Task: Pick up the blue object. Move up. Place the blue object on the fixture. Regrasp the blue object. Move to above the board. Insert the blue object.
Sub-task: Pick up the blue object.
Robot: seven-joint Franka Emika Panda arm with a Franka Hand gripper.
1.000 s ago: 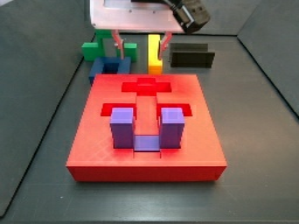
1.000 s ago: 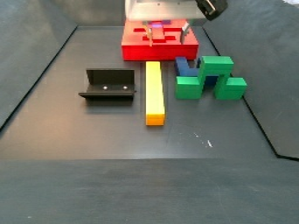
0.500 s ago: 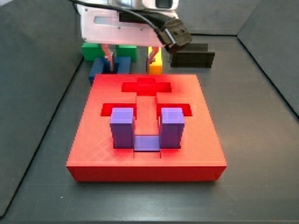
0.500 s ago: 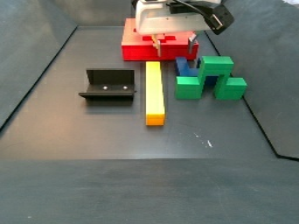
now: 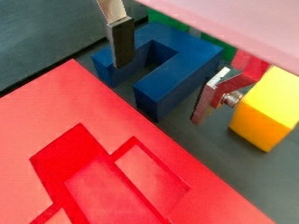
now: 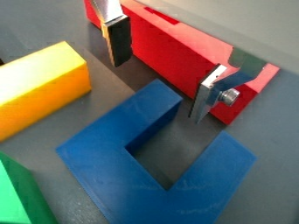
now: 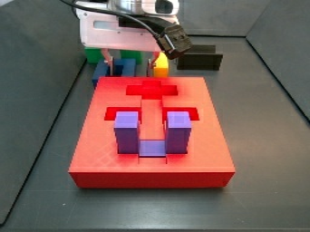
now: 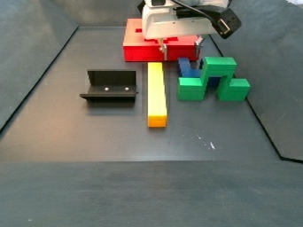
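Note:
The blue object (image 5: 176,77) is a dark blue U-shaped block lying on the floor between the red board (image 5: 70,131) and the green block (image 5: 222,48). It also shows in a wrist view (image 6: 140,162) and in a side view (image 8: 186,66). My gripper (image 5: 167,68) is low over it and open. One dark-padded finger (image 5: 121,39) stands at one side and the silver finger (image 5: 216,94) at the other, with nothing clamped. In one side view the gripper (image 7: 126,62) (image 8: 173,46) hangs just beyond the board's (image 7: 151,136) far end. The black fixture (image 8: 109,86) stands apart.
A purple U-shaped block (image 7: 150,131) sits in the board's near recess. A yellow bar (image 8: 155,92) lies between the fixture and the green stepped block (image 8: 213,78), close to one finger (image 6: 114,39). Dark walls ring the floor.
The gripper has come down from above the blocks to low over the blue object. The blocks have not moved.

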